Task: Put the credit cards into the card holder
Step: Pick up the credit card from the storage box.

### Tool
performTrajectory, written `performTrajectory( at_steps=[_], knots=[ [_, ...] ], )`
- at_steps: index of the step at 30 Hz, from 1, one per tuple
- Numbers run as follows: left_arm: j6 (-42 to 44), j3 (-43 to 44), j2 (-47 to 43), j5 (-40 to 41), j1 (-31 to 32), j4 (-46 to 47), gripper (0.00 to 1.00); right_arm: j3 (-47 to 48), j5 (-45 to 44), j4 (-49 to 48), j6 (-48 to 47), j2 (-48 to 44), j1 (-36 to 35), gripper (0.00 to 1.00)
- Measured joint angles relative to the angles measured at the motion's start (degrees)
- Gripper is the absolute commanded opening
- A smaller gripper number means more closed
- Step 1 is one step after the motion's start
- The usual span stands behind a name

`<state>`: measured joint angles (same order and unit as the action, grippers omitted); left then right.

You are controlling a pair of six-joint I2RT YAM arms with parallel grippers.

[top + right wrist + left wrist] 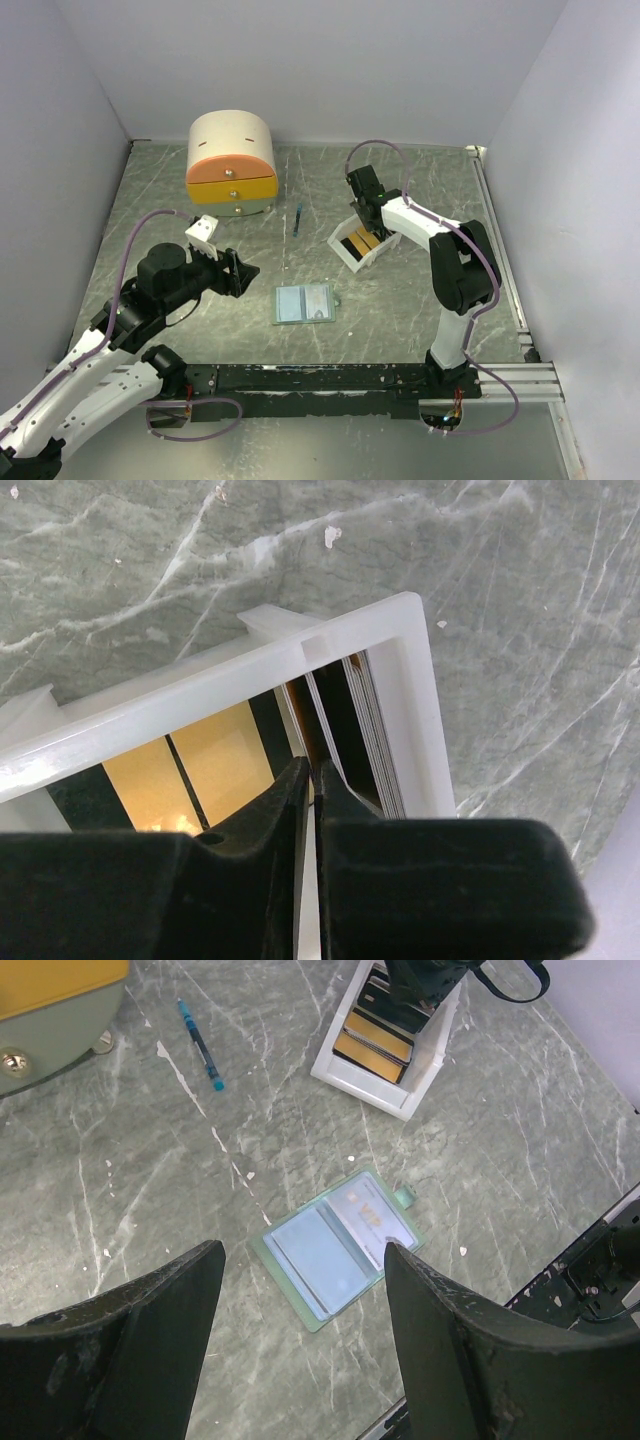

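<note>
Left gripper (302, 1258): closest to the left wrist lens. Its jaws stood wide apart with nothing between them, raised above the worktop (120, 1190).
Card holder (335, 1248): lay open and flat on the worktop, touched by neither arm. The left wrist view framed it between the jaws, and both that view and the top view showed its two pages and a small tab at one corner. The top view put it between the two arms, nearer their bases than the tray.
Right gripper (312, 772): jaws nearly together, only a slit left, with the tips dipped inside the white tray (300, 665). Could not tell whether a card edge was pinched.
Credit cards (215, 755): every card seen sat in the tray, well apart from the holder. Gold faces showed with a dark band between them. Only the right wrist view showed thin cards on edge along the tray's side wall, just beside the jaw tips. In the left wrist view the right arm hid the tray's far end.
Blue stick (200, 1045): lay on the worktop between tray and drawer box.
Drawer box (232, 165): seen whole only from the top, at the far left. The left wrist view caught just a corner.
</note>
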<state>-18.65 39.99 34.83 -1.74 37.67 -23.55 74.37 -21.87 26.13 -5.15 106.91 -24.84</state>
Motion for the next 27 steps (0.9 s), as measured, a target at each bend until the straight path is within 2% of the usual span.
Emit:
performTrajectory(
  at_steps=[1, 10, 13, 17, 23, 27],
  knots=[
    [0.0, 0.0, 0.0, 0.02, 0.02, 0.0, 0.76, 0.02, 0.0, 0.0, -0.09, 0.07, 0.0, 0.0],
    [-0.24, -0.02, 0.07, 0.0, 0.0, 0.0, 0.76, 0.02, 0.68, 0.66, -0.24, 0.0, -0.04, 0.0],
    [-1.81, -0.22, 0.66, 0.0, 0.02, 0.39, 0.72, -0.37, 1.55, 0.68, -0.31, -1.03, -0.02, 0.0],
    [-6.86, -3.17, 3.1, -0.5, -0.02, 4.79, 0.66, -1.2, 2.49, 0.7, -0.55, -3.89, -0.02, 0.0],
    [-13.81, -10.43, 10.27, -4.31, -0.07, 13.09, 0.65, -1.73, 2.58, -0.02, -1.31, -5.18, 0.0, 0.0],
    [-15.41, -10.91, 13.99, -5.31, -0.09, 15.76, 0.64, -1.73, 2.89, 0.35, -1.27, -5.44, 0.02, 0.0]
  ],
)
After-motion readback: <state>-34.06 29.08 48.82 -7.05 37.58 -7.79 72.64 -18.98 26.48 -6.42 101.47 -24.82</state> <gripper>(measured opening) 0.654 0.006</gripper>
